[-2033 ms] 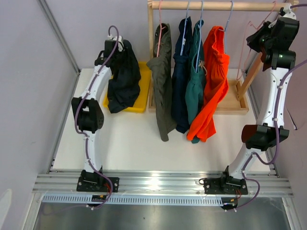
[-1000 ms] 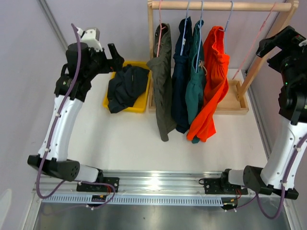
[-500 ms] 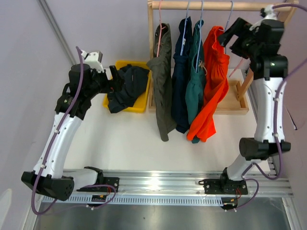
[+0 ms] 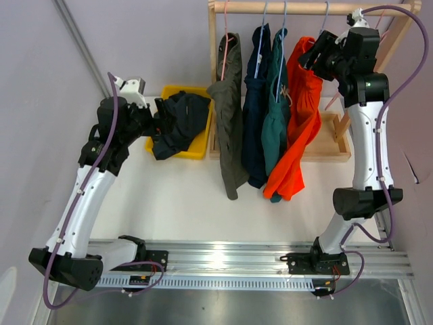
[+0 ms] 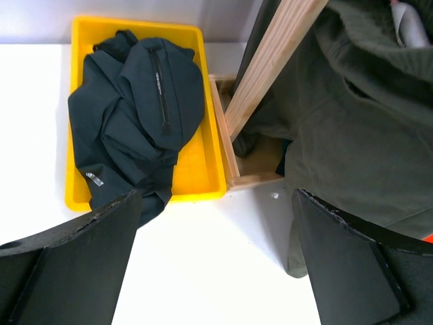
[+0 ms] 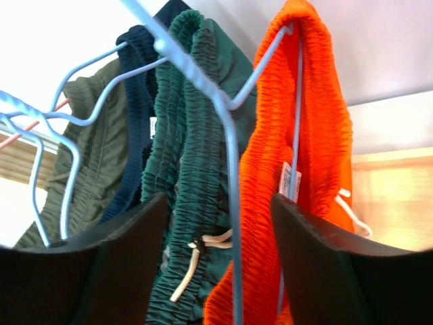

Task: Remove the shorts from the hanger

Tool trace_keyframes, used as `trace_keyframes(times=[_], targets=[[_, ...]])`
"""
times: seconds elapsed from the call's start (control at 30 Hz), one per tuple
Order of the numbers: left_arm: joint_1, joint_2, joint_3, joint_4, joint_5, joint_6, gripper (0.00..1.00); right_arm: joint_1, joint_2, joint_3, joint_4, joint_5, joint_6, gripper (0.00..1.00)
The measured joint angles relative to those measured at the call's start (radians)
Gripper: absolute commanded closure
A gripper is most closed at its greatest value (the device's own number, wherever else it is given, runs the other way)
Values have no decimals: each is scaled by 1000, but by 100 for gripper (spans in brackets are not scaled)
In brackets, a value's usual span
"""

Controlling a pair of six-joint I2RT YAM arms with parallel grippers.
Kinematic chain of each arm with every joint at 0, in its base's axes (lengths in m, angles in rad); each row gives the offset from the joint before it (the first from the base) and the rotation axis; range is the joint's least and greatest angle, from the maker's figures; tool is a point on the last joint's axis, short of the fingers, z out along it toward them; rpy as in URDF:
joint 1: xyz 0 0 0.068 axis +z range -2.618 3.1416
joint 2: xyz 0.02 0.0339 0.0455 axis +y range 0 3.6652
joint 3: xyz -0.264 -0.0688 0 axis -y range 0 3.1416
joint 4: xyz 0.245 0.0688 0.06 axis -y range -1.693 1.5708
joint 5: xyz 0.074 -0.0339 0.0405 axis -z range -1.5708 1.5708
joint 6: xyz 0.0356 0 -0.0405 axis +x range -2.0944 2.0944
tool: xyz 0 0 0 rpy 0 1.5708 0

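A white table (image 4: 183, 203) carries a tall wooden rack (image 4: 304, 8) at its far side. Four limp fabric pairs hang in a row from the rack's top rod: olive-grey shorts (image 4: 230, 115) at the left, then navy blue shorts (image 4: 256, 101), teal green shorts (image 4: 276, 115) and bright orange shorts (image 4: 304, 115), each draped over a thin wire hanger. The black shorts (image 4: 177, 122) lie crumpled in a yellow rectangular plastic tray (image 4: 197, 145) just beside the rack's left post, one corner spilling over the tray's near rim onto the table.

The right gripper (image 6: 216, 264) is raised to the top of the orange pair. Its jaws stand partly apart on either side of a light-blue wire hanger (image 6: 232, 203) – the wire runs down the gap between them, and one branch of it leads up into the orange waistband. Whether either finger touches wire or cloth cannot be told.

The left gripper (image 5: 213, 271) hovers above the tray – jaws spread fully wide, holding nothing.
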Motion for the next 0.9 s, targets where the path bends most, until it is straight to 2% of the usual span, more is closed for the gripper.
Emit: trace_keyframes(times=[0.07,0.1,0.17,0.2,0.23,0.27,0.5,0.9], targets=[[-1,0,-6,2,3,0,1,5,0,2,3,7,-8,53],[-2,0,-10,4,3,0,1,6,1,4,3,11,-11,63],[-3,0,-13,9,3,0,0,10,5,14,2,18,-16,76],[-3,0,-15,10,4,0,1,10,8,19,2,21,-17,89],[-5,0,-16,11,4,-1,1,10,10,21,2,24,-22,98],[-5,0,-16,14,3,-1,1,10,11,21,2,27,-21,100],[-46,0,-15,26,9,1,1,16,18,25,3,44,-18,100],[-493,-34,103,51,-15,67,1,79,6,94,-19,91,-41,100]])
